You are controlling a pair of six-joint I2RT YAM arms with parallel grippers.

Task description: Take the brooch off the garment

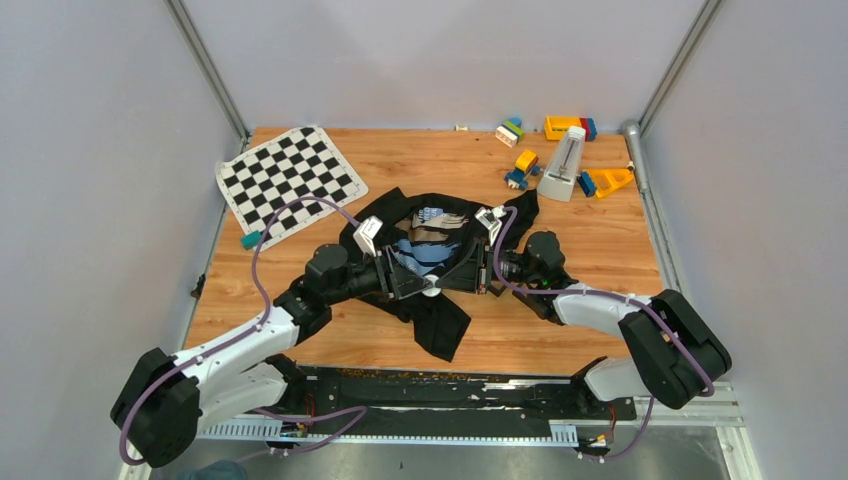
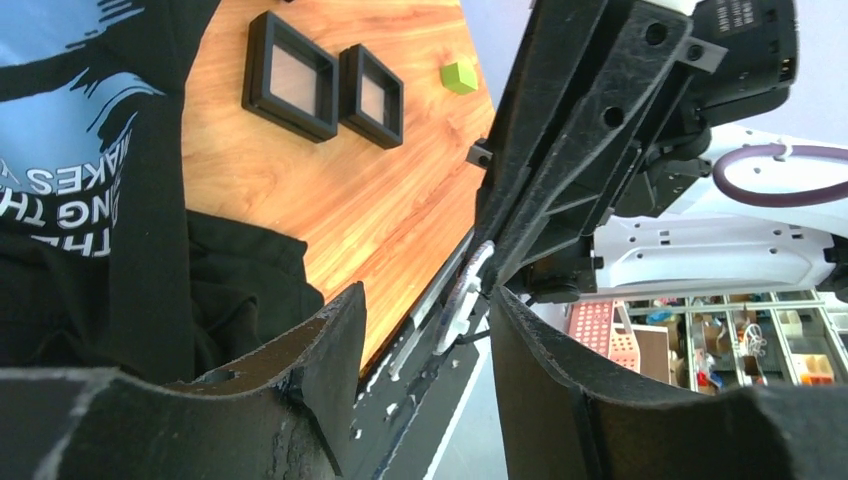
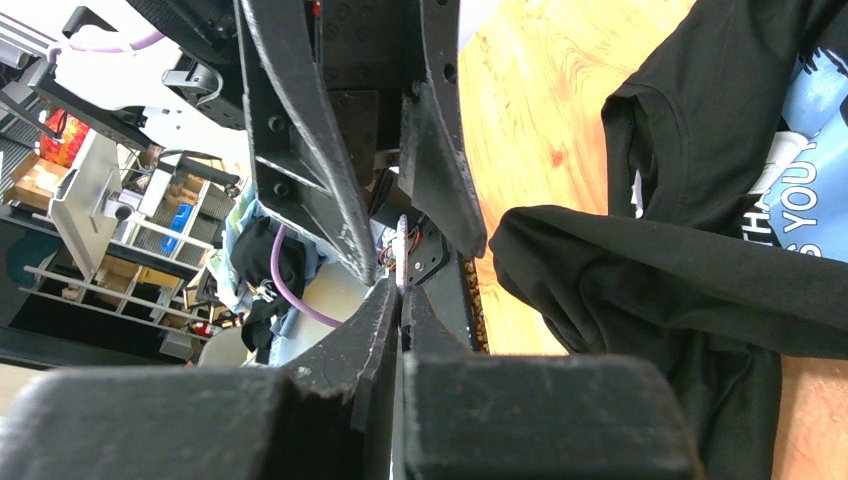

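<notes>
The brooch sits at centre frame, apart from the garment, pinched in the closed right tool. The left tool has its jaws parted either side of the brooch, holding nothing. The garment lies mid-frame on the counter.

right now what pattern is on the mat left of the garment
Black-and-white chequers on the mat; shows best in the top external view.

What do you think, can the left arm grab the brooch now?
Probably yes. The left gripper is open and the brooch sits right at its fingertips, with nothing between. But the shut right gripper seems to pinch the brooch, so it would have to let go.
</notes>
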